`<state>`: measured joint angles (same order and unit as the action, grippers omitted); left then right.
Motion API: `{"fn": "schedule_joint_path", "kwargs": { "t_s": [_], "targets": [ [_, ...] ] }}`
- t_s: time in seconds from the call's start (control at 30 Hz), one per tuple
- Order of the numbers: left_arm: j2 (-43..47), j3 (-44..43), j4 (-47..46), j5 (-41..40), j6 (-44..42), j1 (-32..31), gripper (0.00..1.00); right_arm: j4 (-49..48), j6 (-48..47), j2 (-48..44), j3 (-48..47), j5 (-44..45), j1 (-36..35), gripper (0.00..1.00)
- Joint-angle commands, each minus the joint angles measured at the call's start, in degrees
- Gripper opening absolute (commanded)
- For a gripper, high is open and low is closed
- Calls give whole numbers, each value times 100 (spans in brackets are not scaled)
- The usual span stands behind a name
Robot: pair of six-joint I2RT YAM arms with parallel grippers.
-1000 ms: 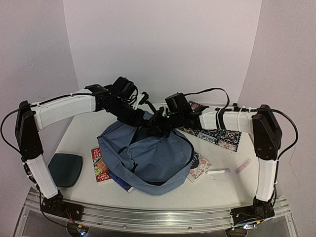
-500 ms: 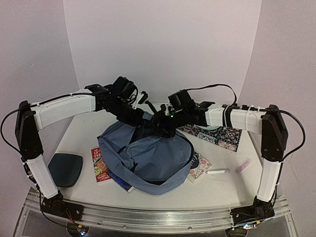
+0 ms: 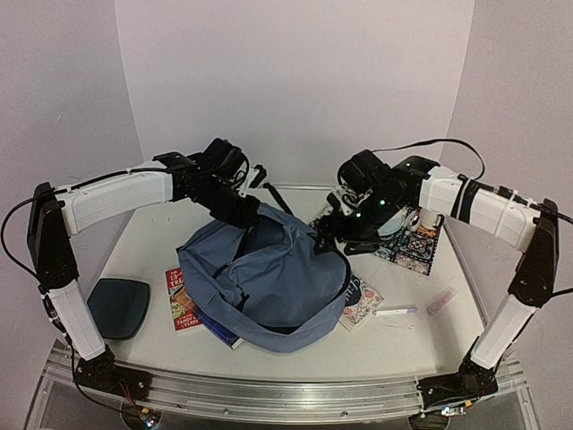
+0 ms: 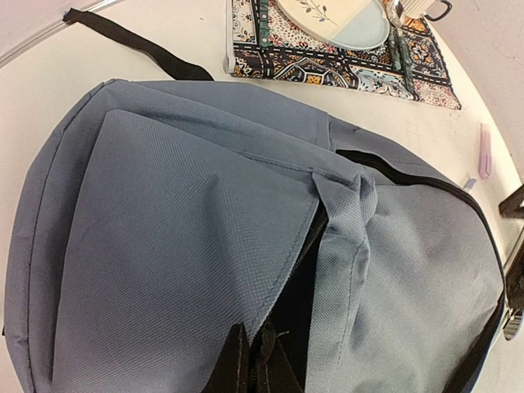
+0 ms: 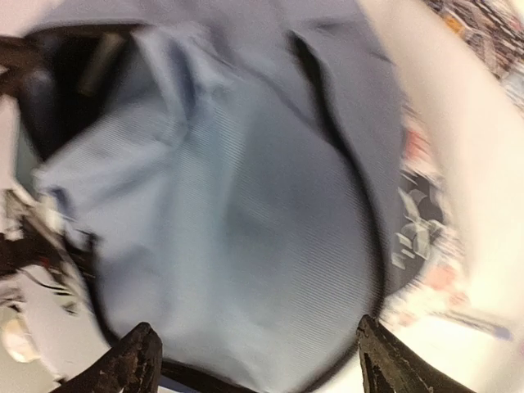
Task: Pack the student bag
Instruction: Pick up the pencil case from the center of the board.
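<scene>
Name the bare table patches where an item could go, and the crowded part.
Bare: the near strip of table before the student bag, and the back-left patch beyond the teal pad. Crowded: right of the bag, around booklet, pen and placemat.

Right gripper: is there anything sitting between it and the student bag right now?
Nothing visible does. In the right wrist view the right gripper, wide open, looks straight at the student bag, its blue fabric filling the frame with no object in between. That view is blurred, so something small could escape notice.
</scene>
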<state>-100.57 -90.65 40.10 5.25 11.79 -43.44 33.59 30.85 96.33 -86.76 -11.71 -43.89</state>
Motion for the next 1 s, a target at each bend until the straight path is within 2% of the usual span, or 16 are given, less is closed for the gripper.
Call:
{"fn": "schedule_joint_path", "kwargs": {
  "t_s": [0.0, 0.23, 0.57, 0.8, 0.97],
  "targets": [
    [242, -98, -180, -161, -132, 55, 0, 1729, -733, -464, 436, 1086, 212, 84],
    [254, -93, -178, -111, -125, 64, 0, 1761, -5, -1153, 1620, 1568, 936, 86],
    [221, -110, -178, 0, -124, 64, 0, 632, 2309, -1324, 3079, 2062, 1213, 90],
    [222, -69, -182, 146, -89, 64, 0, -288, 3981, -1272, 3759, 2395, 1265, 83],
    [239, -58, -178, 169, -98, 64, 0, -537, 4590, -841, 3847, 2201, 1303, 76]
  ]
}}
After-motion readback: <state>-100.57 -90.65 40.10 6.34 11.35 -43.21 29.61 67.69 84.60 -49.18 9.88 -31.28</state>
